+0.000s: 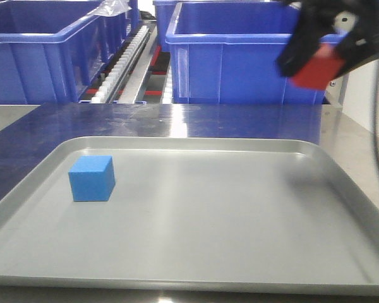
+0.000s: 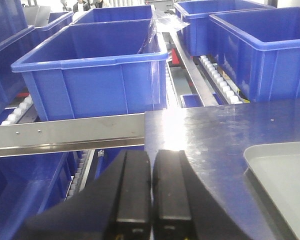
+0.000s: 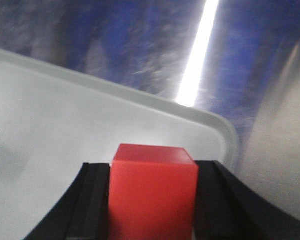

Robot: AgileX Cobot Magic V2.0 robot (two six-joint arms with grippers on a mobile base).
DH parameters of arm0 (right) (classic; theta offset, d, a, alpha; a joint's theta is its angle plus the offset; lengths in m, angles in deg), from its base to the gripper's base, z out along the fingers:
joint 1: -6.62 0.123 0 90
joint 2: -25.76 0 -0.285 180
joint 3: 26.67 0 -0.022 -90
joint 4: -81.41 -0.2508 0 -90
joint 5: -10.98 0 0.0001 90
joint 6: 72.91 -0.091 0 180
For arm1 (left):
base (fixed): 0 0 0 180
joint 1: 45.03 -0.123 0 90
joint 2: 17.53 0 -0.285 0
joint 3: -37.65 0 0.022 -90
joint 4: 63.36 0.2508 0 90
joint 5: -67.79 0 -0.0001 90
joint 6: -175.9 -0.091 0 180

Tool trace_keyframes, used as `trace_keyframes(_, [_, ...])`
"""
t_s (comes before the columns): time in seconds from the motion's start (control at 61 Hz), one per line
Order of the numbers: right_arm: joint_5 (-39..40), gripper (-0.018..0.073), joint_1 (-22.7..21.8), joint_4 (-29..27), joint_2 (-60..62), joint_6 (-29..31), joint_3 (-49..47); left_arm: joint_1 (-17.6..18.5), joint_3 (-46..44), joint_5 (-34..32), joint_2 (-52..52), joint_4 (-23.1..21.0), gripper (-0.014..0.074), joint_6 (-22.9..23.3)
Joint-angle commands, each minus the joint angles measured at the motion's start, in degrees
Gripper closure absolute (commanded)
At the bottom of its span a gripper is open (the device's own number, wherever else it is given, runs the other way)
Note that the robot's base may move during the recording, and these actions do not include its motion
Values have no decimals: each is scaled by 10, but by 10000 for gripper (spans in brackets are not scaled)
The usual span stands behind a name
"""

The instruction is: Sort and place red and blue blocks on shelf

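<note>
Roughly a quarter done. Small bright red matte cube [image 3: 152,175] is clamped between the right gripper [image 3: 152,210] fingers, one on each side, and held in the air above the far right corner of the flat grey rimmed tray [image 1: 177,144]. Small bright blue matte cube [image 1: 91,178] sits on the tray near its left edge, untouched. Neither block is on the multi-tier metal shelf [image 2: 65,132] yet, so both placements are left, plus the blue pick.

Views:
- Front view alone shows the blue cube sharply, and the red one raised in front of a large blue plastic bin [image 1: 240,57].
- Right wrist view confirms the two-sided clamp; background is blurred.
- Left wrist view alone shows the left gripper [image 2: 151,190] — fingers together, nothing held — facing the shelf's steel rail.
</note>
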Motion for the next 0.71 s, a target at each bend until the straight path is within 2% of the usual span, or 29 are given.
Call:
trace_keyframes(0.0, [49, 510, -31, 7, 49, 5, 6, 2, 24, -47, -10, -1, 473, 3])
trace_keyframes(0.426, [94, 510, -181, 35, 227, 6, 140, 2, 24, -47, -10, -1, 473, 3])
trace_keyframes(0.689, [126, 510, -241, 35, 333, 6, 234, 2, 24, -47, -10, -1, 473, 3])
